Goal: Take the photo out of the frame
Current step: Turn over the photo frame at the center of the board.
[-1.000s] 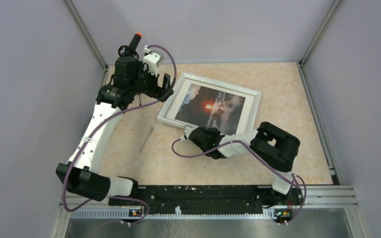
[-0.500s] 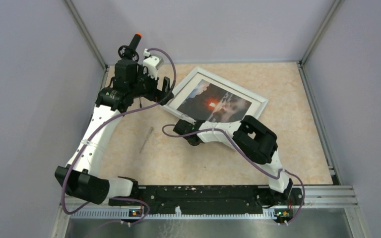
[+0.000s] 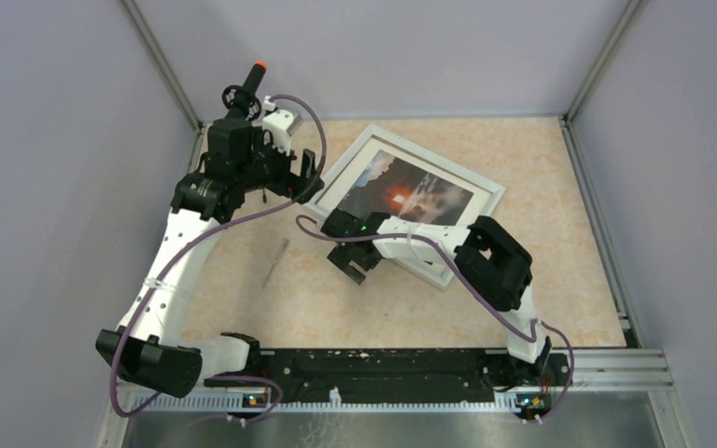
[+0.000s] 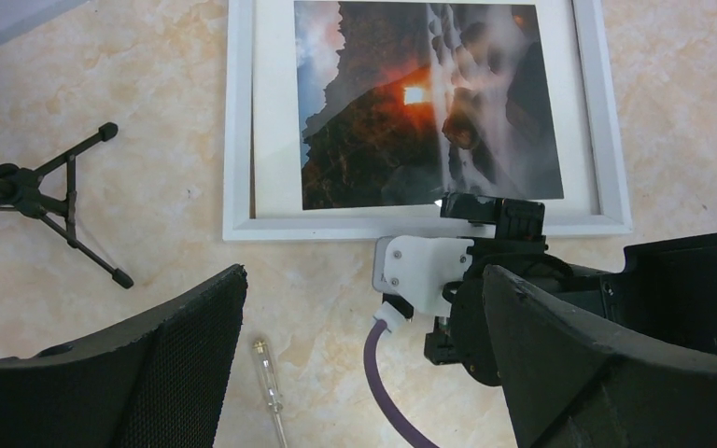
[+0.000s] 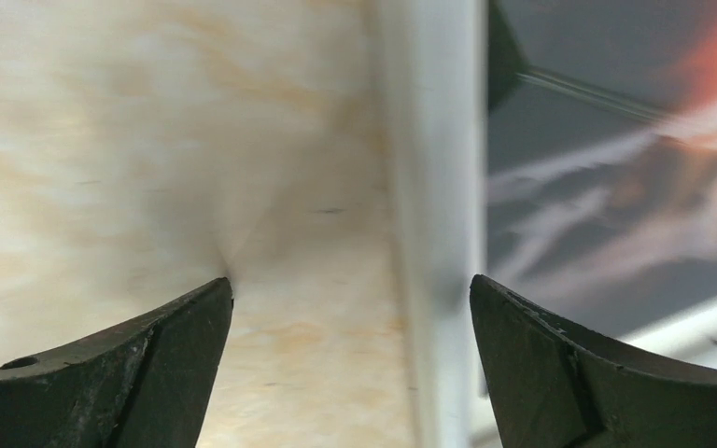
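Judging by how things lie, the task has barely begun. The frame (image 3: 437, 157) lies face up on the table (image 3: 560, 280), toward the far edge and turned askew, with one corner aimed at the far edge. The photo (image 3: 411, 196) sits inside it, orange glow and dark rocks showing through the front, so nothing has been taken out. The back of the frame faces the table, and no clip or board can be seen from here. What is left is nearly everything: getting at the back, opening it, and drawing the print free (that order is my guess, not something shown).

The right pincer (image 5: 351, 282) is at the frame's near-left side with its jaws spread wide and nothing between them. In its own camera the white border runs up the gap, with one finger (image 5: 131, 373) over bare table and the other over the picture side. Whether a fingertip touches the frame I cannot tell.

The left pincer (image 4: 364, 272) hangs above the table near the far-left corner, just beside the frame. It is also wide open and holds nothing.

A thin screwdriver (image 4: 269, 387) lies on the table nearer the left edge, apart from the frame. A small black tripod (image 4: 33, 191) stands by the far-left corner.
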Robot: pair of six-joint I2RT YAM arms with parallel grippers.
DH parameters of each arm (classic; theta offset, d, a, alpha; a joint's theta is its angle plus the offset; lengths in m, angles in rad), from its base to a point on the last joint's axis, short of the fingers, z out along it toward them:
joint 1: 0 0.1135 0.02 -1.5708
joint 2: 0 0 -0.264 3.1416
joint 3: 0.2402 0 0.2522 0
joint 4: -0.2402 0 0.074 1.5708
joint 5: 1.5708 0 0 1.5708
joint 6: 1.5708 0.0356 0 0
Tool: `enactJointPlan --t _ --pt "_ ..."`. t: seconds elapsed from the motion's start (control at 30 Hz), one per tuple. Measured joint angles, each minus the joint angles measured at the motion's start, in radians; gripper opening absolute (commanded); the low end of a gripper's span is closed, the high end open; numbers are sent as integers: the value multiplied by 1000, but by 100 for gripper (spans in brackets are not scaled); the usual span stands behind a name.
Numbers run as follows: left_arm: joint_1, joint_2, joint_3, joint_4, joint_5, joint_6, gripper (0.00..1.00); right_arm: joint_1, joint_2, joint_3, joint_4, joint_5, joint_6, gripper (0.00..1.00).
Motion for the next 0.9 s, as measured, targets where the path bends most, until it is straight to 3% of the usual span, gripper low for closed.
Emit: enactJointPlan --t 0.1,0.23,0.43,0.63,0.9 --pt "1 -1 0 -1 1 -17 99 -8 -21 -2 0 -86 -10 99" --pt "8 -14 0 5 28 -46 99 -72 -109 -49 27 -314 -37 99" --pt "74 -53 -14 20 91 -106 99 -352 -248 -54 32 -594 -155 99" --pt "100 -23 -90 16 135 -80 99 -632 -190 172 -25 -704 -241 99" --pt "99 -3 -408 88 180 -160 99 -821 161 623 -154 -782 -319 99"
